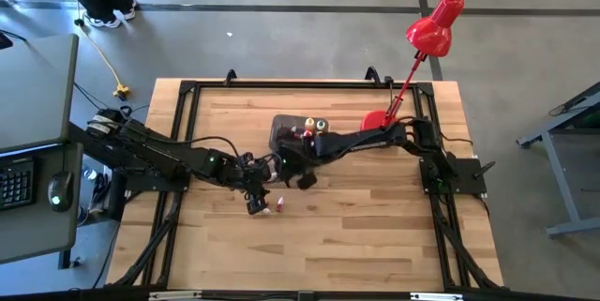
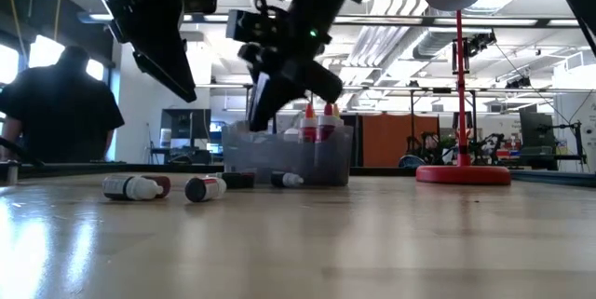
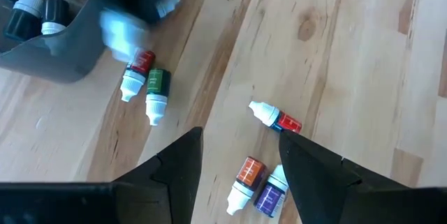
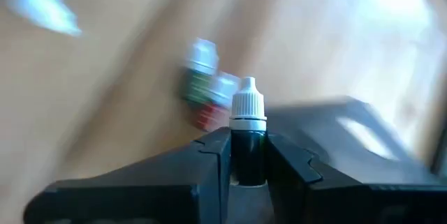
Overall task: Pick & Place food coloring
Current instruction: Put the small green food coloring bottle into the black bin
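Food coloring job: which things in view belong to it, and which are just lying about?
Job:
- bottle with white cap, clamped in right gripper
- loose bottles on the table
- grey bin holding bottles
- left gripper, open above the loose bottles

Lying about:
- red desk lamp
- keyboard and mouse
- person behind

Daylight glares off the pale wooden tabletop [image 4: 335,35] in the right wrist view, where small white-capped bottles [image 4: 206,88] smear into motion blur beside it.

Blurred bottles [image 4: 206,88] behind the right gripper's [image 4: 248,155] held bottle [image 4: 248,137]; the bin's [image 3: 52,56] contents are cut off.
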Available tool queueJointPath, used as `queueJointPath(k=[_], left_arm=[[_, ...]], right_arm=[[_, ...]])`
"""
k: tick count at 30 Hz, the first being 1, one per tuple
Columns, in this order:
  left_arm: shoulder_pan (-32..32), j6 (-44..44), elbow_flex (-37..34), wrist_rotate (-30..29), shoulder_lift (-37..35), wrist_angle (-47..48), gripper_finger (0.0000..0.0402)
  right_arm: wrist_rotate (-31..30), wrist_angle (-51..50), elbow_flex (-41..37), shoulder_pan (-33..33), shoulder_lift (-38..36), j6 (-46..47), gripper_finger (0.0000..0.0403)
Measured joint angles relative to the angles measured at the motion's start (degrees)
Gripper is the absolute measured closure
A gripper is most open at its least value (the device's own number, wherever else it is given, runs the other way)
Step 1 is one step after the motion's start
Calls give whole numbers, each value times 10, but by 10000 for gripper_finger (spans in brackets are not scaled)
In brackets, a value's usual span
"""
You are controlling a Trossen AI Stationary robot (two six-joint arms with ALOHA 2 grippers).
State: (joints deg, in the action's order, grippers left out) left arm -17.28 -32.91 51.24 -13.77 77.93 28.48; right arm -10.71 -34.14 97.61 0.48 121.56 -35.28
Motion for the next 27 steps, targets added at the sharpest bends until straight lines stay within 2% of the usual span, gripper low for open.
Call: queueJointPath(k=[2,9,16,22,27], left_arm=[[0,-5,0,3,0,0,215],[0,-41,0,53,0,4,215],[0,-42,0,41,0,5,215],[0,-34,0,39,1,4,215],[0,-35,0,37,1,0,215]], right_arm=[[-20,-16,19,-15,0,-2,341],[-14,-33,37,-68,0,8,322],[-2,-32,37,-105,0,38,333],[17,11,-5,-119,0,35,315],[13,28,-40,-119,-2,24,321]])
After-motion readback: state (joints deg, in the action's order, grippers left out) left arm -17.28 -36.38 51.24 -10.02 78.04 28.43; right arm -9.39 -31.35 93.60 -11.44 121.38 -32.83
